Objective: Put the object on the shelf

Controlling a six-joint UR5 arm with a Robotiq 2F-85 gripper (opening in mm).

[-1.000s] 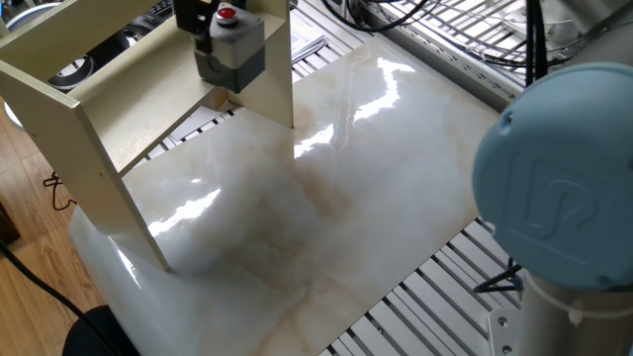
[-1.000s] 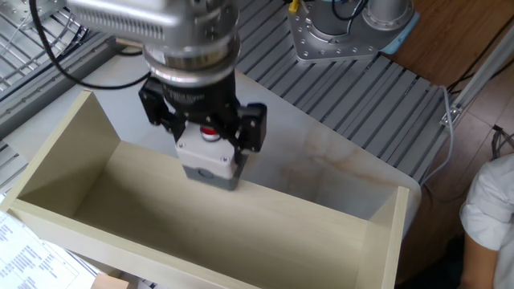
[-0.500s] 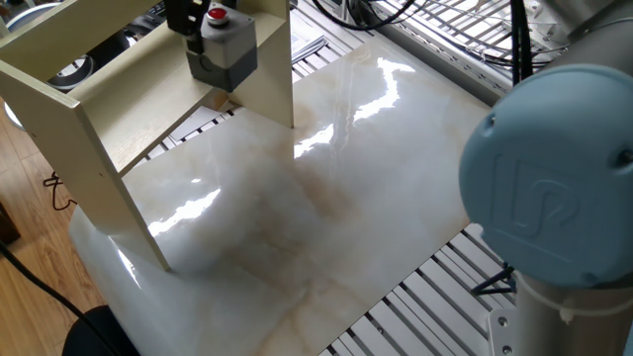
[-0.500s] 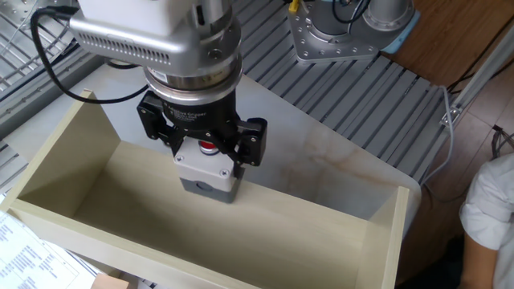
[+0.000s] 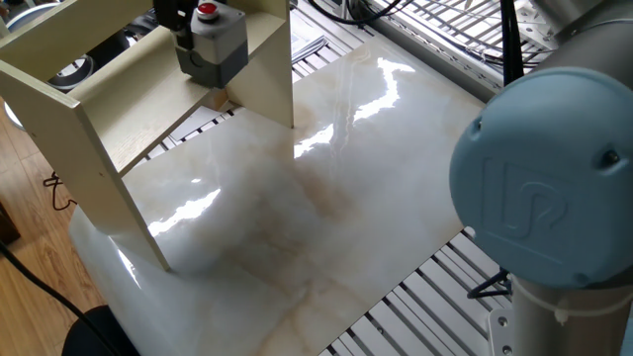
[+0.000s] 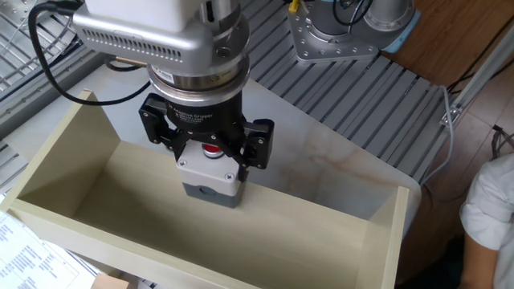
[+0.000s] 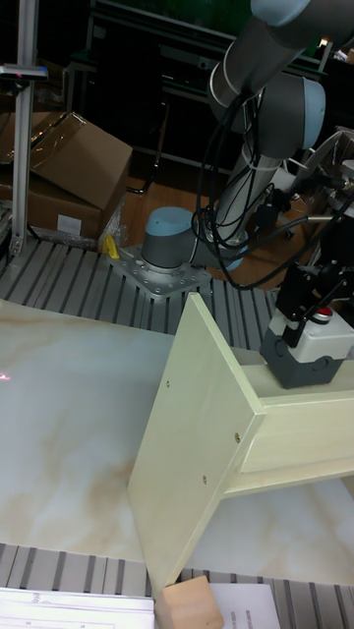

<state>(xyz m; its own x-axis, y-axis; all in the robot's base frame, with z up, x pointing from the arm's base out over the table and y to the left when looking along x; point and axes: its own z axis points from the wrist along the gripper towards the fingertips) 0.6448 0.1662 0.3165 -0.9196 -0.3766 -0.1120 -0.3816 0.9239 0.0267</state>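
The object (image 6: 212, 173) is a small grey box with a light top and a round red button. My gripper (image 6: 210, 152) is shut on it, one black finger on each side of its top. It hangs upright over the flat board of the shelf (image 6: 241, 233), a large cream unit with upright side panels. In one fixed view the object (image 5: 211, 46) and gripper (image 5: 203, 25) are at the top left, between the side panels of the shelf (image 5: 59, 109). In the tall view the object (image 7: 305, 356) sits at the top edge of the shelf (image 7: 197, 423) under the gripper (image 7: 313, 313); contact with the board is unclear.
The shelf stands on a glossy marble tabletop (image 5: 326, 198) bordered by slatted aluminium (image 6: 377, 88). The arm's large blue joint cap (image 5: 544, 188) fills the right foreground. The robot base (image 7: 169, 251) and cardboard boxes (image 7: 69, 167) are behind. A person's sleeve (image 6: 490, 217) shows at the right edge.
The gripper has carried the object a little further in over the shelf board, left and away in one fixed view. The grip is unchanged.
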